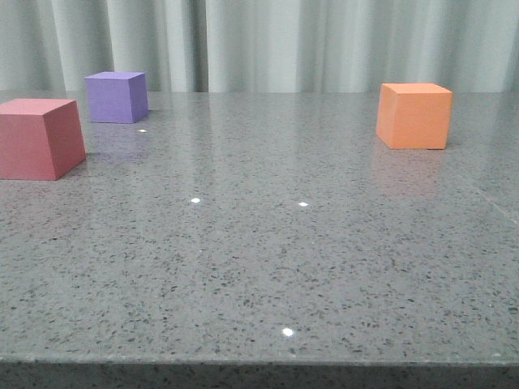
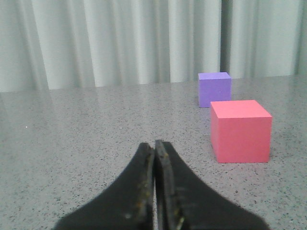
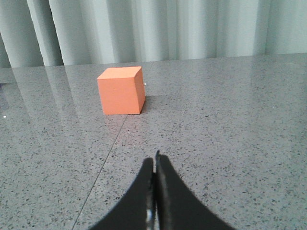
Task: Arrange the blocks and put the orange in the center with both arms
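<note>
The table [image 1: 259,267] is grey stone, speckled all over with fine black and pale flecks and glossy enough to carry faint tinted reflections. On it stand a red-pink cube [image 1: 36,138], a purple cube [image 1: 117,96] and an orange cube [image 1: 413,115], each plain and matte. Behind hangs a pale grey-white pleated curtain [image 1: 268,40]. Both grippers [image 2: 154,153] [image 3: 155,165] are black.

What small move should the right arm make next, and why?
Probably open the right gripper: its jaws are shut and empty, and the orange cube sits untouched ahead, far right of the purple cube and red cube.
</note>
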